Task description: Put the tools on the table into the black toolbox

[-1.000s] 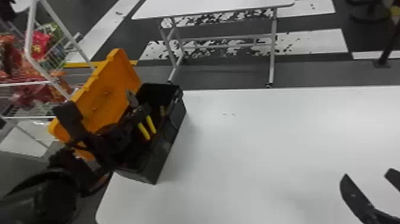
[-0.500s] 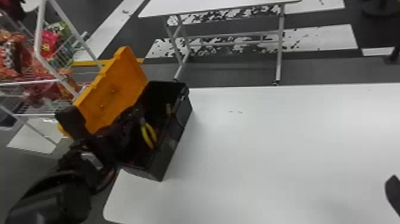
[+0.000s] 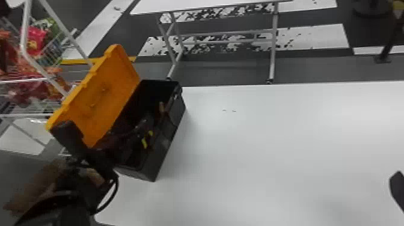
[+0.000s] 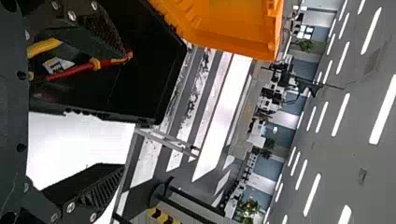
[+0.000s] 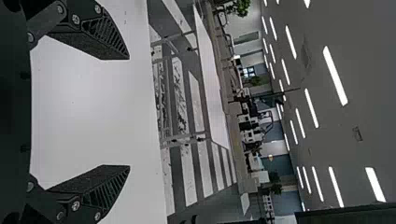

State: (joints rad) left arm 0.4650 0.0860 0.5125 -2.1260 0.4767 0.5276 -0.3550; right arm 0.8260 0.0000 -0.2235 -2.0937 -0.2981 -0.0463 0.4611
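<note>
Vs. the earliest frame, the pliers [image 3: 144, 143] are sitting lower in the black toolbox [image 3: 168, 132]; their jaws aren't sticking up anymore & the yellow handles are showing as 2 small bits. L gripper [image 3: 141, 129] is reaching in over the box's near half. R gripper [image 3: 397, 187] is showing less at the R edge than 1 s ago.

Around: orange lid [image 3: 105, 96] is standing open on the box's L side; wire rack w/ snack bags [image 3: 36, 70] is standing beyond it, far L. 2nd white table [image 3: 207, 3] is standing past the work table [image 3: 270, 144]. In the way: L arm [image 3: 87, 177] is covering the near L corner of the box, & one L finger is partly hiding the pliers.

Box is lying at an angle at the table's L end, dark inside. A brownish handle [image 3: 161, 107] is leaning by its R wall; a red-&-yellow handle [image 4: 77, 70] is lying inside, per L wrist cam. There L gripper [image 4: 127, 111] is holding its fingers wide apart, gripping nothing. R gripper [image 5: 129, 112] is likewise spreading its fingers, empty, over the table.
</note>
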